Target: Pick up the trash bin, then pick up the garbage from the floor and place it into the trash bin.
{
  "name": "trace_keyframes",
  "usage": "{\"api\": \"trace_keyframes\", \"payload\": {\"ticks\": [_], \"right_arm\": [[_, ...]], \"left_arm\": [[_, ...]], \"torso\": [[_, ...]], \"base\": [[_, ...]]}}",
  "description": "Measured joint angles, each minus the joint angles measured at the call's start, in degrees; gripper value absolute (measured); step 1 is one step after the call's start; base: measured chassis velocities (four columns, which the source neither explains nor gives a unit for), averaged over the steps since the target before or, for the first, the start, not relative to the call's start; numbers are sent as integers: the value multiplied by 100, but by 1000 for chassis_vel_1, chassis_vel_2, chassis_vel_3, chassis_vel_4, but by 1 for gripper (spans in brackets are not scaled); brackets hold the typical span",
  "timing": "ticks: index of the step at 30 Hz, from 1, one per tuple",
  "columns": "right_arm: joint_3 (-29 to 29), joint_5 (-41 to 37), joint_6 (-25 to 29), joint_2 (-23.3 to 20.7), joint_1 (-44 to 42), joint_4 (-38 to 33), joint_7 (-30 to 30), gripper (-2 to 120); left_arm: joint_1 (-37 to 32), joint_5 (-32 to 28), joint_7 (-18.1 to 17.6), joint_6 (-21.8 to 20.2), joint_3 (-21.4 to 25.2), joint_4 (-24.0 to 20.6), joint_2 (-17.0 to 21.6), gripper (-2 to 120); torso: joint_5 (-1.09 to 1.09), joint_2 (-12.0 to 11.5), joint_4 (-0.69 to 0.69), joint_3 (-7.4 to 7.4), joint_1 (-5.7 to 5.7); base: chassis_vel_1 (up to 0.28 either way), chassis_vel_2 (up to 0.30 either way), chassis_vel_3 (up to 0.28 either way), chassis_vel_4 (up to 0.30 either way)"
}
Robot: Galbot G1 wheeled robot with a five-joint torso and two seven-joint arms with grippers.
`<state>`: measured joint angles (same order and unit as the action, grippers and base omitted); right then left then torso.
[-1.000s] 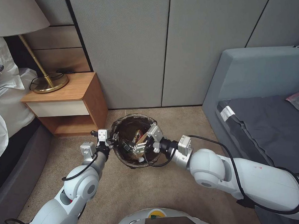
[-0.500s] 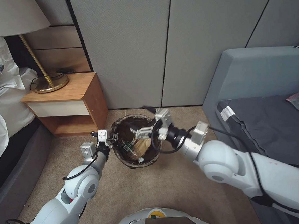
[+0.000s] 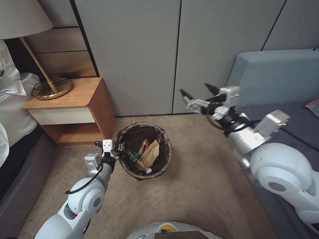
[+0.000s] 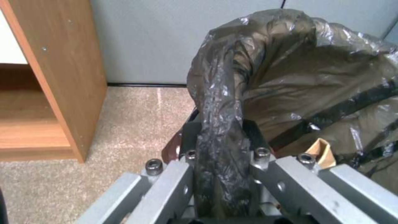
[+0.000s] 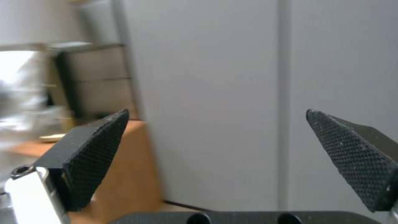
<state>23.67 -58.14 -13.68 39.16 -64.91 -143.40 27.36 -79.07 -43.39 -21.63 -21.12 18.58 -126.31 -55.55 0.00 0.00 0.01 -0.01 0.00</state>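
The trash bin (image 3: 145, 151) is seen on the beige carpet (image 3: 192, 189), just beside the closed side of the wooden nightstand (image 3: 72, 110) and in front of the grey panelled wall (image 3: 141, 52). Its dark liner bag is folded over the rim, and that rim is clamped by the left tool (image 3: 119, 149) on the side of the bin nearest the nightstand; in the left wrist view the crinkled bag edge (image 4: 219, 130) is pinched between the metal fingers (image 4: 166, 186), with the nightstand's wooden side panel beyond. Garbage is held inside the bin: a brown paper bag (image 3: 150, 153) is propped toward the middle, a green-labelled bottle (image 3: 134, 156) lies on its nightstand side, and a red-and-gold wrapper (image 3: 143, 145) is seen behind the paper bag, toward the wall. The right tool (image 3: 198, 92) is raised in the air above and well apart from the bin, on the side away from the nightstand, in front of the wall and near the grey sofa (image 3: 280, 90). Its black textured fingertips (image 5: 99, 146) are spread wide apart with nothing between them, and the wall panels, the nightstand and the bed are seen past them. A brass lamp base (image 3: 53, 88) is carried on top of the nightstand.
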Motion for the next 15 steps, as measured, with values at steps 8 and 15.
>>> {"api": "trace_keyframes", "payload": {"ticks": [8, 15], "right_arm": [[1312, 1029, -75, 757, -1883, -3, -75, 100], [1575, 2234, 47, 1584, -2836, 3, -239, 100]], "left_arm": [[-120, 88, -8, 21, 31, -45, -58, 6], [-215, 258, -13, 51, 73, -45, -142, 6]], "torso": [[2, 0, -4, 0, 0], [-1, 0, 1, 0, 0]], "base": [[0, 0, 0, 0], [0, 0, 0, 0]]}}
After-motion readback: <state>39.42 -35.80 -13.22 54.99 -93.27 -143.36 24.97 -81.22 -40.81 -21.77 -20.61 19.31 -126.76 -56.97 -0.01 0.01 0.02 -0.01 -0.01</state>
